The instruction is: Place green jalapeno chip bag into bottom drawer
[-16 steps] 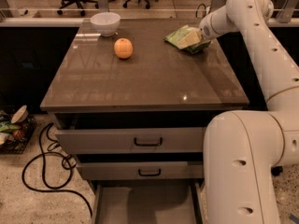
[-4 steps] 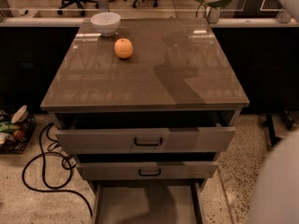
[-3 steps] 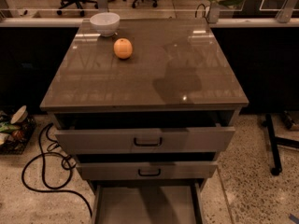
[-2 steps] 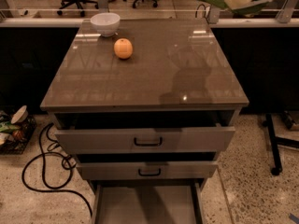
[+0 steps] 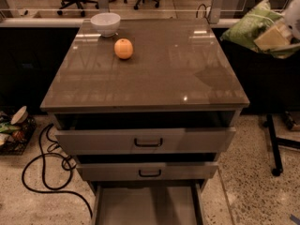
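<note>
The green jalapeno chip bag (image 5: pixel 253 25) hangs in the air at the upper right, off the right side of the cabinet top. My gripper (image 5: pixel 276 35) is at the right edge of the view and is shut on the bag, with the arm mostly out of view. The bottom drawer (image 5: pixel 147 205) is pulled open at the bottom of the view, with a plain grey floor and nothing in it.
An orange fruit (image 5: pixel 123 48) and a white bowl (image 5: pixel 105 23) sit at the back left of the cabinet top (image 5: pixel 154 74). The two upper drawers (image 5: pixel 145 140) stand slightly open. Black cables (image 5: pixel 47 168) lie on the floor at left. Office chairs stand behind.
The bag was lifted off the cabinet top's back right. In the last second it has moved down and to the right, out past the cabinet's right edge.
</note>
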You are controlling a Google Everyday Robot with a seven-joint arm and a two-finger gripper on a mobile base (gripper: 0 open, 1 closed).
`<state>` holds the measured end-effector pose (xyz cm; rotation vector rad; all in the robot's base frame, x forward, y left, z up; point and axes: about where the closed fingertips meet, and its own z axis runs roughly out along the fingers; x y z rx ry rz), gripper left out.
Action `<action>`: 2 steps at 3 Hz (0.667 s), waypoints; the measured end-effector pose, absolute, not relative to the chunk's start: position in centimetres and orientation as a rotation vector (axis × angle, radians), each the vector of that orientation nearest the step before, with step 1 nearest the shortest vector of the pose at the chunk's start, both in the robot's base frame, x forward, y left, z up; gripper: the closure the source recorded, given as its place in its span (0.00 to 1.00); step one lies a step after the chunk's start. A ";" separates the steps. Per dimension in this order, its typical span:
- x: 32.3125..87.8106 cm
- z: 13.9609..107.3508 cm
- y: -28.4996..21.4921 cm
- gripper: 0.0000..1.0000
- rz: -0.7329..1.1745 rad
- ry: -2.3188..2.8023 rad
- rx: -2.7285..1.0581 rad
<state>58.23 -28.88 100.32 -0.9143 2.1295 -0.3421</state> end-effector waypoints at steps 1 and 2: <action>56.6 93.9 -32.3 1.00 -0.183 2.198 -0.947; 56.4 89.8 -33.4 1.00 -0.084 2.223 -0.962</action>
